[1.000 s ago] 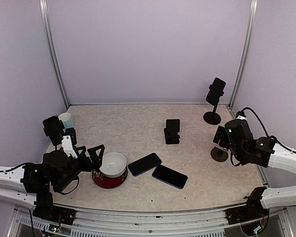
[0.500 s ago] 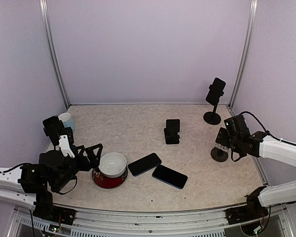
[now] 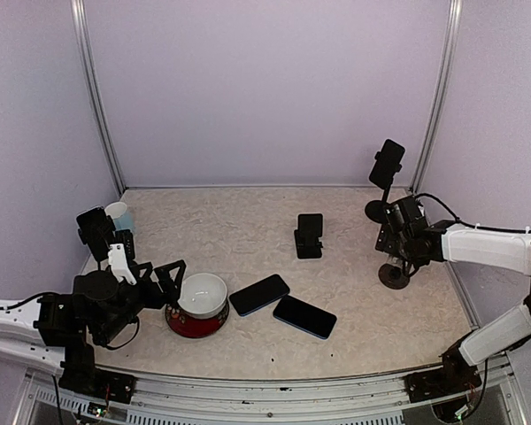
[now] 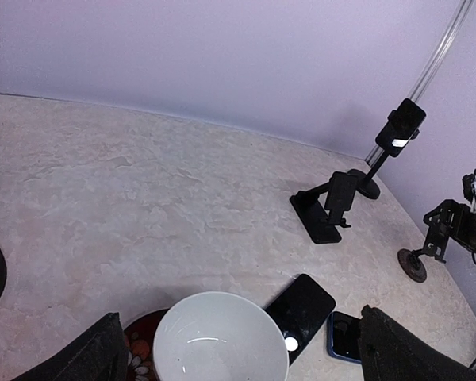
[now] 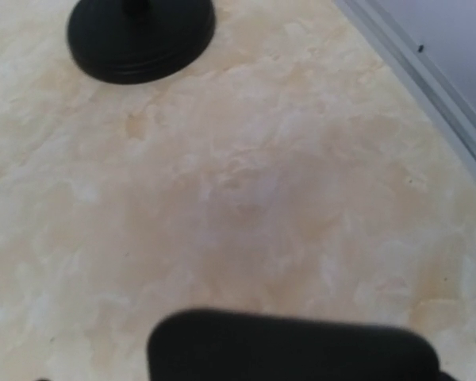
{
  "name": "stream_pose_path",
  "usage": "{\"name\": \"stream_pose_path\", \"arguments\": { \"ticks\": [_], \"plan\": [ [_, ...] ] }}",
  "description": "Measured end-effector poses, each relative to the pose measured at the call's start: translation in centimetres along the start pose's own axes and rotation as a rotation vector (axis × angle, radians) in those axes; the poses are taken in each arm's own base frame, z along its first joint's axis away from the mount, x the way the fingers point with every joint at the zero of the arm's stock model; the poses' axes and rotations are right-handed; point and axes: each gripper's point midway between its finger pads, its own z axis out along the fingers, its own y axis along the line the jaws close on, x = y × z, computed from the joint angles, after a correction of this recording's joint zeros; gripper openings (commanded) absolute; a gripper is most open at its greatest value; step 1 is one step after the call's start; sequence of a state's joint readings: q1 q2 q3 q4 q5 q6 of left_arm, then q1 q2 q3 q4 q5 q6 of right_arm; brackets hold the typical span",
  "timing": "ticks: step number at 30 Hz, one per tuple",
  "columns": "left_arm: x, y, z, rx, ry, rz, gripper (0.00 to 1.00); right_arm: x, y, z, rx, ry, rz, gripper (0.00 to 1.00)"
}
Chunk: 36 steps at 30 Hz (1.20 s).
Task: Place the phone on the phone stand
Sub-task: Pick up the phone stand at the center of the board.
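Note:
Two phones lie flat mid-table: a black phone (image 3: 259,294) (image 4: 302,312) and a blue-edged phone (image 3: 304,316) (image 4: 348,336) just to its right. A low black phone stand (image 3: 309,235) (image 4: 325,210) stands empty behind them. My left gripper (image 3: 165,276) (image 4: 242,324) is open, its fingers above and to the left of a white bowl (image 3: 201,296) (image 4: 214,340). My right gripper (image 3: 395,232) is at the top of a small round-based stand (image 3: 394,275) (image 4: 419,262) at the right. Its wrist view shows a blurred black shape (image 5: 293,348) over the table and a round black stand base, no fingers.
A tall stand (image 3: 385,177) (image 4: 393,143) holding a dark phone is at the back right; its round base (image 5: 141,28) shows in the right wrist view. Another stand (image 3: 96,230) and a pale cup (image 3: 117,212) are at the left. The enclosure's walls are close on both sides.
My right gripper has moved down and to the left, toward the back of the table, and its arm has stretched out. The left arm has barely shifted.

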<state>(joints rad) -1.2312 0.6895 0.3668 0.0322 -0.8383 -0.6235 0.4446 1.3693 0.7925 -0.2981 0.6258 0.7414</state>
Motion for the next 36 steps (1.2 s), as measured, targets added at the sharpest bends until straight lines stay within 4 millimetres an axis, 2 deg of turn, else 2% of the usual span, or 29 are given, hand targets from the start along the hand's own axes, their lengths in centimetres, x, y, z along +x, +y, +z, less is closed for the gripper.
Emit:
{"name": "stream_pose_path", "arguments": {
  "ticks": [12,22,30,36],
  "plan": [
    [0.2,0.0,0.1,-0.003,0.005,0.005,0.99,0.5,-1.0,1.1,0.093,-0.006,-0.004,0.99],
    [1.1,0.0,0.5,-0.015,0.024,0.027,0.99,1.0,-1.0,1.5,0.097,0.000,-0.013,0.77],
    [1.4,-0.2,0.8,-0.015,0.029,0.031,0.99,1.2,-1.2,1.2,0.073,-0.007,-0.019,0.68],
    [2.1,-0.5,1.2,-0.012,0.044,0.042,0.99,1.0,-1.1,0.4,0.027,-0.015,-0.021,0.66]
  ]
}}
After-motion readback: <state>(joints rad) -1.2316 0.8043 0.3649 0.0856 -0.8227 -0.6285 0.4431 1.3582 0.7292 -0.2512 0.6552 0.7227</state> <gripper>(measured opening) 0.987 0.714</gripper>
